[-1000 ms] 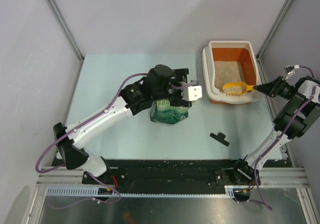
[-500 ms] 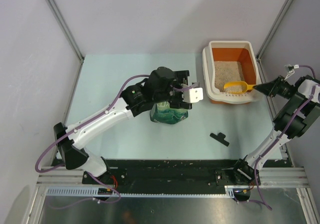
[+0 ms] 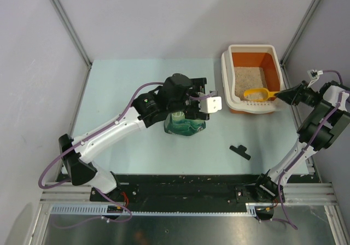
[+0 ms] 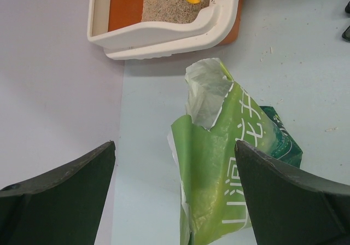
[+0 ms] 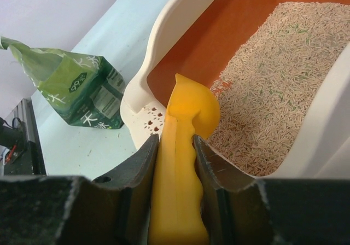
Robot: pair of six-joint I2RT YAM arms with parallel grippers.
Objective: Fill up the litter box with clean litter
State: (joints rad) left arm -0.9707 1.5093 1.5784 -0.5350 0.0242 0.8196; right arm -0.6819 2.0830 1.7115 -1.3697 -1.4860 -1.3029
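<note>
Scoop [image 3: 257, 94] shifted, litter box [image 3: 226, 75] holds clean litter [image 3: 249, 80]

A yellow scoop [image 3: 256, 94] over the litter box [image 3: 227, 75]

White arm links [image 3: 117, 127], black joints [image 3: 176, 89], purple cables [image 3: 52, 171], dark jaws

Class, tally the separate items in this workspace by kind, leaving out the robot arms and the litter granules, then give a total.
Litter box: 1
Yellow scoop: 1
Green bag: 1
Small black piece: 1
Total: 4
</note>
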